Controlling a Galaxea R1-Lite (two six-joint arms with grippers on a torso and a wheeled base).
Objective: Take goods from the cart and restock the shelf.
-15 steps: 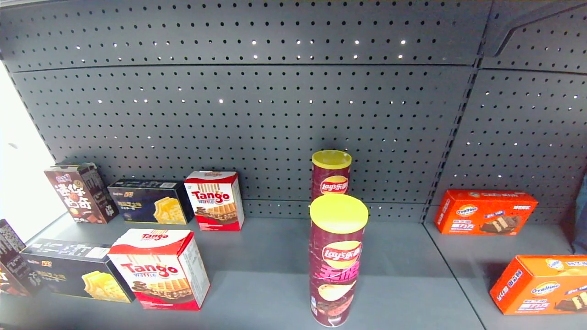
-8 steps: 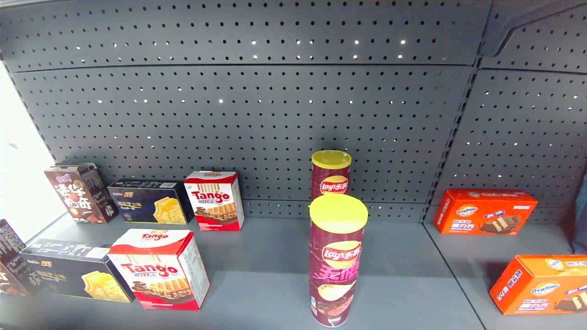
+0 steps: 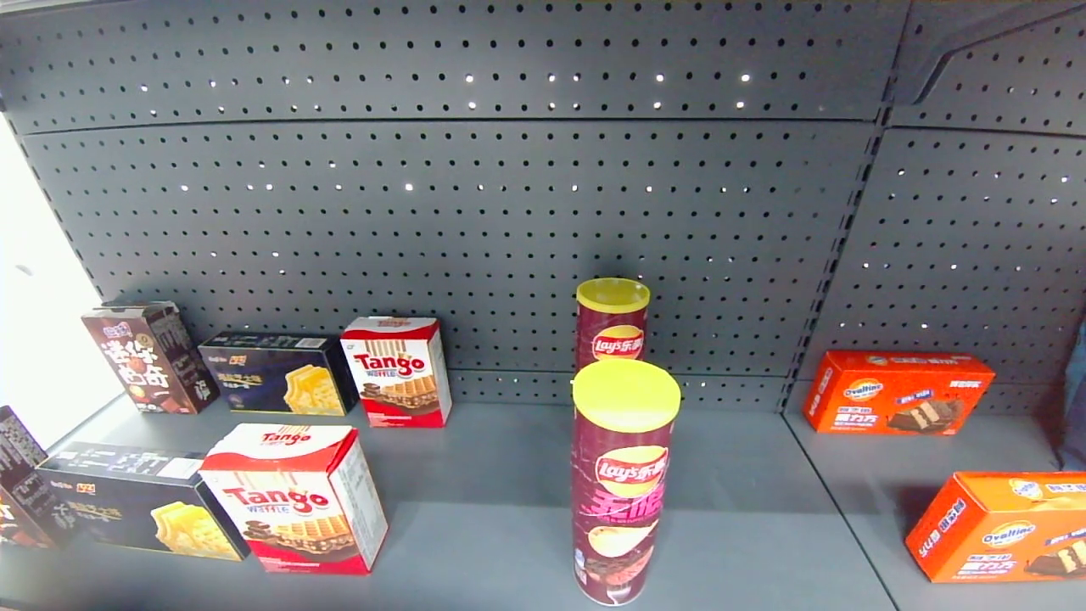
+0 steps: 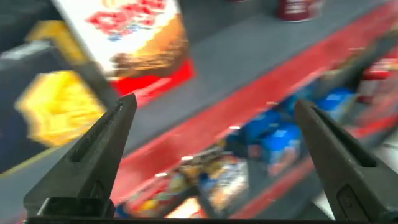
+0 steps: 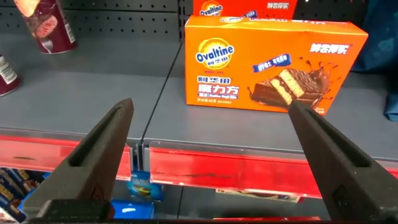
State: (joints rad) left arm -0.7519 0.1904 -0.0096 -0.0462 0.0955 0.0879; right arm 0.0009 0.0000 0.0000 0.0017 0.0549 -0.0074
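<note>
My left gripper (image 4: 214, 158) is spread wide with nothing between its fingers. It hangs in front of the red strip (image 4: 261, 106) that runs along the front edge of the shelf (image 3: 492, 475). Past it I see a red-and-white wafer box (image 4: 137, 37) and, just beside that, a dark box with a yellow picture (image 4: 50, 106). This view is smeared, so the blue packets (image 4: 280, 137) on the level below are only my best reading.

My right gripper (image 5: 211, 155) is also released and empty, with its fingers far apart. It sits before the same red strip, facing the front orange box (image 5: 270, 65), which lies flat on the shelf near the edge. A second orange box (image 3: 898, 392) stands farther back against the pegboard wall (image 3: 475, 238).

From the head view, the goods already on the shelf stand in short rows. Two maroon chip cans with yellow lids stand upright, one behind the other: the front can (image 3: 626, 475) is near the shelf edge, and the rear can (image 3: 612, 327) is against the pegboard. To my left, a rear wafer box (image 3: 399, 372) stands at the back, next to a rear dark box (image 3: 276, 373) and a brown box (image 3: 148, 356). The shelf between the wafer boxes and the cans is bare grey metal.
</note>
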